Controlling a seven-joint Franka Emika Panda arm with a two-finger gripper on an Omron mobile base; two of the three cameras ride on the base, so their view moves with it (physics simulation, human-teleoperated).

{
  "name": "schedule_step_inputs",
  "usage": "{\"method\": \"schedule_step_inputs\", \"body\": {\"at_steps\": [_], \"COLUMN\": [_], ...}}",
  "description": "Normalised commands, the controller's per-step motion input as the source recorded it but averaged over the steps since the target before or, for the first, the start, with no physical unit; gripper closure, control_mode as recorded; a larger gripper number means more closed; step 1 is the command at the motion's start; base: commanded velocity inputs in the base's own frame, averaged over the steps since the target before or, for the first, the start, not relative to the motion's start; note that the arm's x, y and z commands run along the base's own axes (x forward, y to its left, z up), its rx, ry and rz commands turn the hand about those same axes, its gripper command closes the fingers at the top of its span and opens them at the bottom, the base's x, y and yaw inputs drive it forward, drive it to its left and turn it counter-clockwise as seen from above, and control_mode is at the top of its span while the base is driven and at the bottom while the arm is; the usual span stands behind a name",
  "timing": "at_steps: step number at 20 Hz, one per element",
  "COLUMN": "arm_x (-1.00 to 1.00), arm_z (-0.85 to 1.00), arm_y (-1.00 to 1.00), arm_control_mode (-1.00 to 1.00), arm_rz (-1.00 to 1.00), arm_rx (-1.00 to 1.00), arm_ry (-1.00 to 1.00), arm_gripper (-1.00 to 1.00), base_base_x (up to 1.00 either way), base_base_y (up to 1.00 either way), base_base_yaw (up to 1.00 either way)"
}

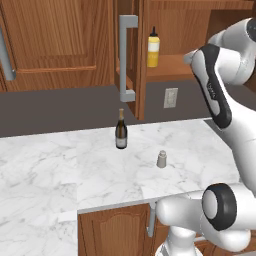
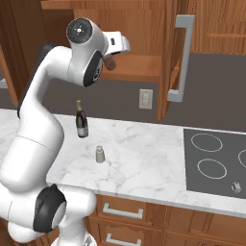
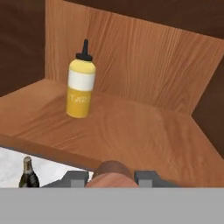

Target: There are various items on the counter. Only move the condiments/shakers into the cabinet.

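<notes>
My gripper [image 3: 111, 179] is shut on the small brown shaker [image 3: 111, 173], which I hold just above the front edge of the open cabinet's shelf [image 3: 140, 131]. In the right base view the brown shaker [image 2: 110, 63] hangs under the hand at shelf height. The yellow squeeze bottle [image 3: 80, 83] with its black cap stands upright at the back left of the shelf, also seen as the yellow bottle [image 1: 153, 48]. On the marble counter [image 1: 60, 165] the small grey shaker [image 1: 161, 159] stands upright to the right of the dark wine bottle [image 1: 121, 130].
The cabinet door [image 2: 168, 57] stands open with its long grey bar handle [image 2: 182, 57] sticking out over the counter. A wall outlet [image 1: 170, 97] sits below the shelf. A black cooktop [image 2: 216, 163] lies to the right. Drawers [image 2: 120, 211] run under the counter.
</notes>
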Motion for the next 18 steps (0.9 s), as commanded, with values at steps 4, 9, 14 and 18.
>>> {"method": "schedule_step_inputs", "body": {"at_steps": [4, 9, 14, 18], "arm_x": [0.37, 0.25, 0.38, 0.59], "arm_z": [-0.01, -0.22, -0.22, -0.06], "arm_y": [0.0, 0.0, 0.0, 0.0], "arm_control_mode": [-1.0, -1.0, -1.0, -1.0], "arm_rz": [0.0, 0.0, 0.0, 0.0], "arm_rx": [0.0, 0.0, 0.0, 0.04], "arm_ry": [0.03, 0.0, 0.0, 0.0], "arm_gripper": [1.0, 1.0, 1.0, 1.0], "base_base_x": [0.0, 0.0, 0.0, 0.0], "base_base_y": [0.0, 0.0, 0.0, 0.0], "base_base_yaw": [0.0, 0.0, 0.0, 0.0]}}
